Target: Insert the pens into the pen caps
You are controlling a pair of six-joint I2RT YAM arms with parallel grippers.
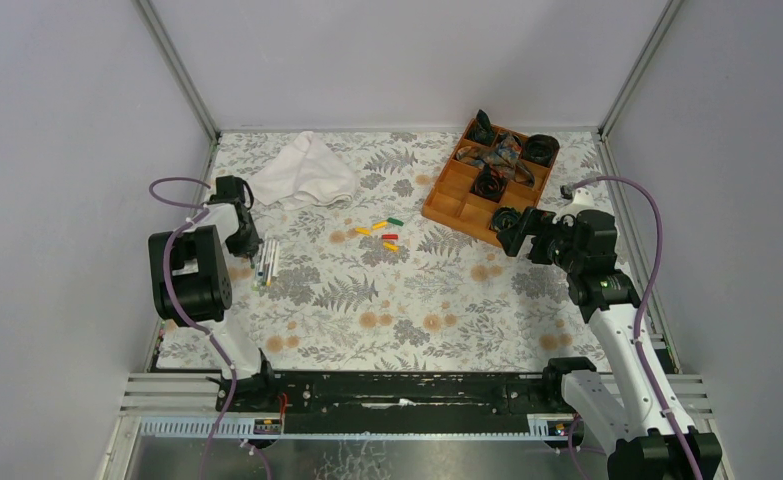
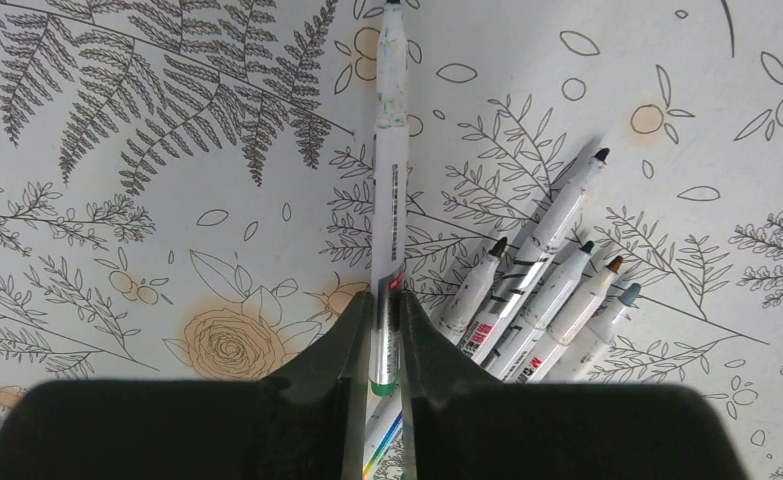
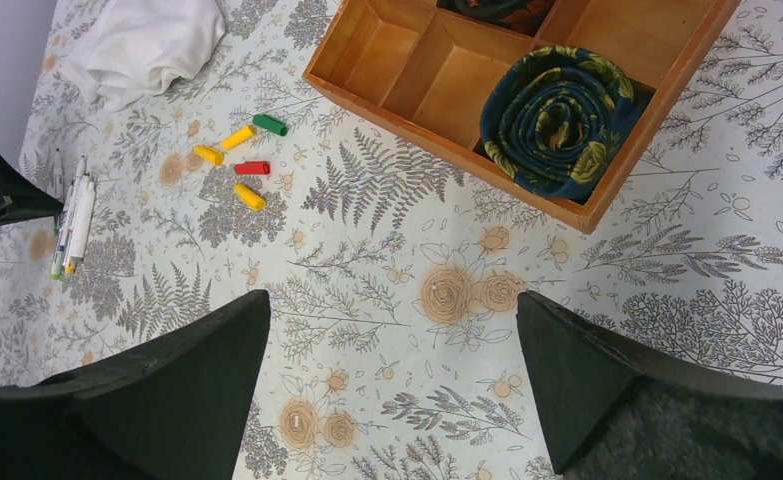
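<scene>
My left end effector (image 2: 387,335) grips one pen (image 2: 389,200); the other pens (image 2: 552,295) fan out on the table (image 2: 117,300) just beside it. The pen caps (image 3: 239,165) lie loose mid-table. My right end effector (image 3: 392,300) gapes wide near the wooden tray (image 3: 437,140).

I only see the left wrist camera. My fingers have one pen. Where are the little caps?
Observer: The pen caps lie in a loose cluster mid-table, to the right of the pens.
Operator: How many?
Observer: Five in the right wrist view: one green cap, one red cap, three yellow or orange.
Operator: Is the other hand busy?
Observer: No, the right gripper is open and empty, hovering near the wooden tray.
</scene>
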